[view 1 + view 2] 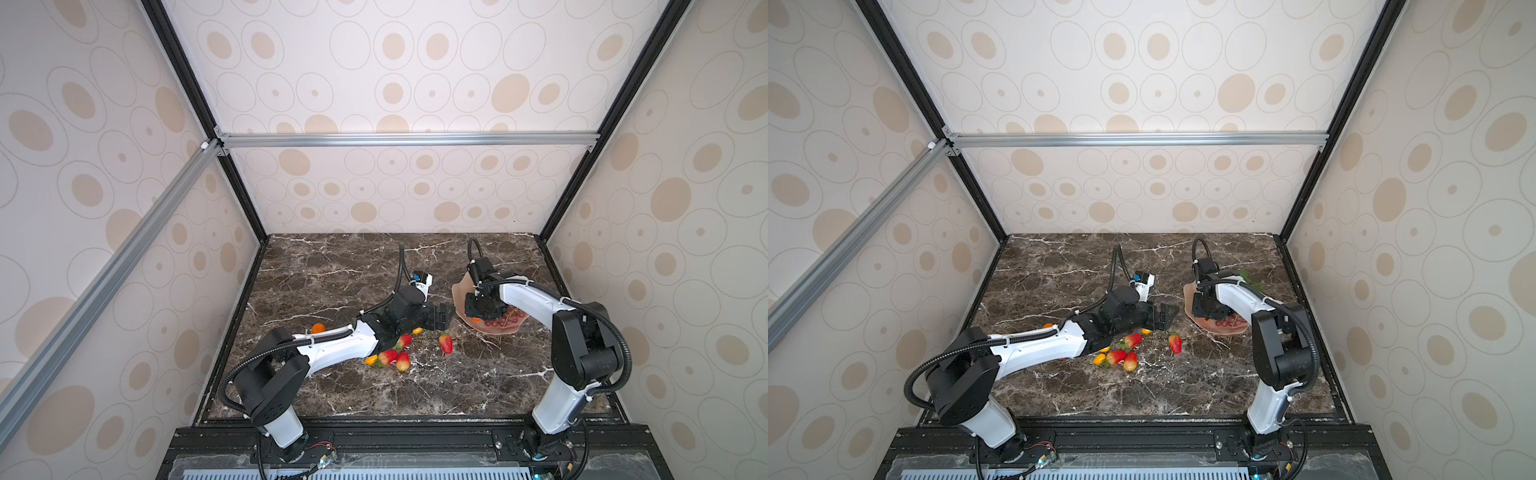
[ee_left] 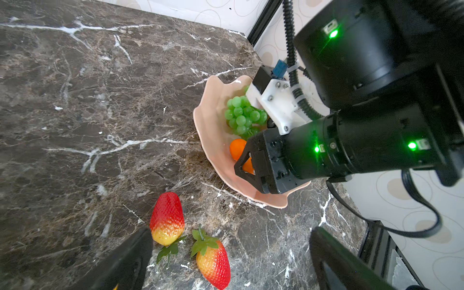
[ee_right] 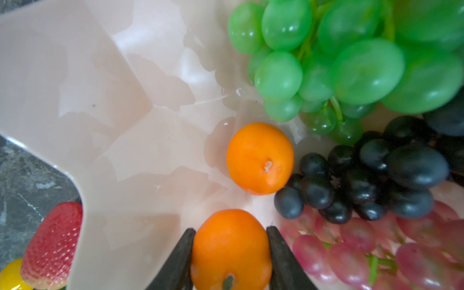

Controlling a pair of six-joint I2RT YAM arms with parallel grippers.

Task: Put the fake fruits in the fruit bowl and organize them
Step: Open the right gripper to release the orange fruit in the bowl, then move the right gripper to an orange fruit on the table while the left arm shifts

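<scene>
The right arm folds at a raised elbow and drops its wrist steeply into the fruit bowl (image 1: 459,289), which sits toward 3 o'clock on the desk (image 1: 332,270). The right tool (image 3: 230,228) is clamped on an orange (image 3: 231,251), stalk end toward the wrist. The left arm lies low, reaching toward 2 o'clock, with the left tool (image 1: 444,316) spread wide apart. A strawberry (image 1: 446,344) at its 6 o'clock lies on the desk, long axis running 12 to 6.
</scene>
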